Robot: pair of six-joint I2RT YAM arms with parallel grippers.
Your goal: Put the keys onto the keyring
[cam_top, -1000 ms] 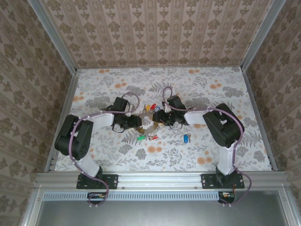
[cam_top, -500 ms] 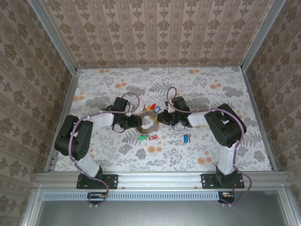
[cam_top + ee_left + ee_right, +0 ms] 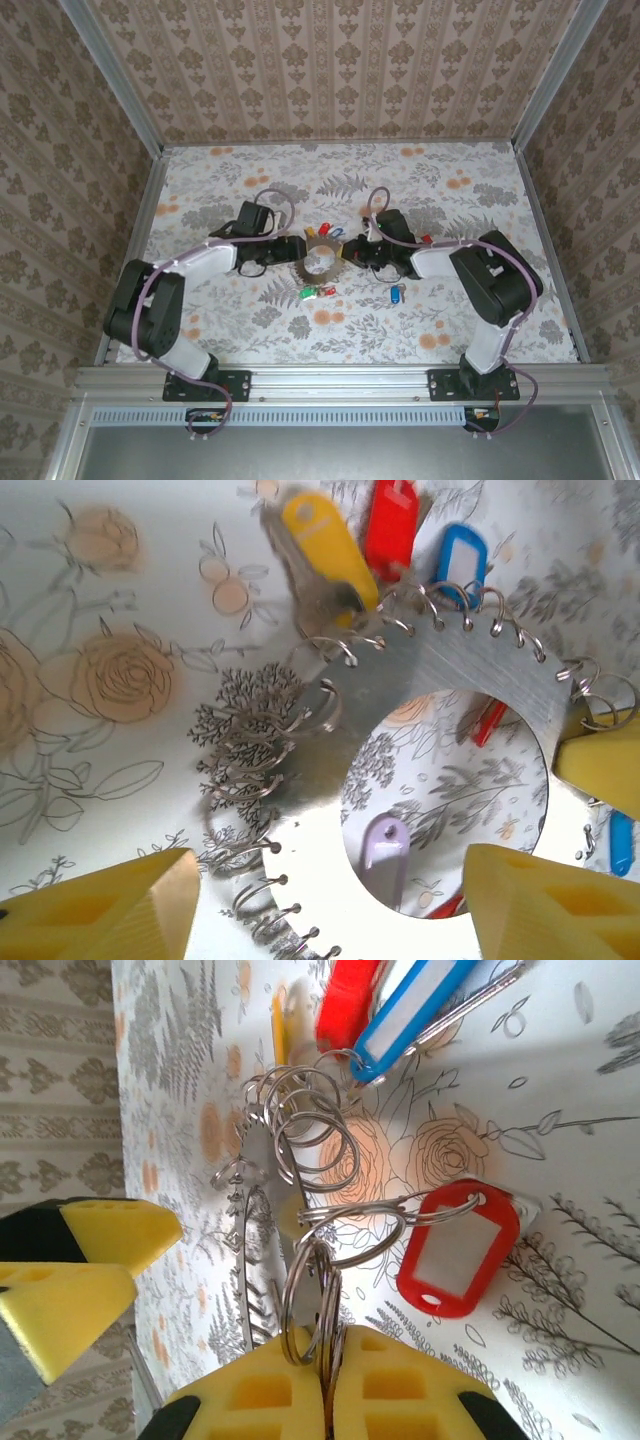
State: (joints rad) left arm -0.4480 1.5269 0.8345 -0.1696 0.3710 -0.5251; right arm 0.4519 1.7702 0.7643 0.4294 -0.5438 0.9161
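The right gripper (image 3: 325, 1380) has its jaws pressed together on a small wire split ring (image 3: 328, 1310). It is one of many strung round the rim of the keyring (image 3: 470, 670), a flat metal disc with a round hole. A red tag (image 3: 458, 1250) hangs from a ring just beyond the pinched one.

Opposite, the left gripper (image 3: 330, 910) has its jaws wide apart, one finger on either side of the disc, with no visible contact.

A second ago the right jaws were part open and the left jaws narrower, and the disc sat slightly further left. The hold has probably passed to the right arm, freeing the left.

Back along the right arm, well apart from the disc, a loose blue-tagged key (image 3: 397, 294) lies on the table (image 3: 480, 200), not yet threaded.
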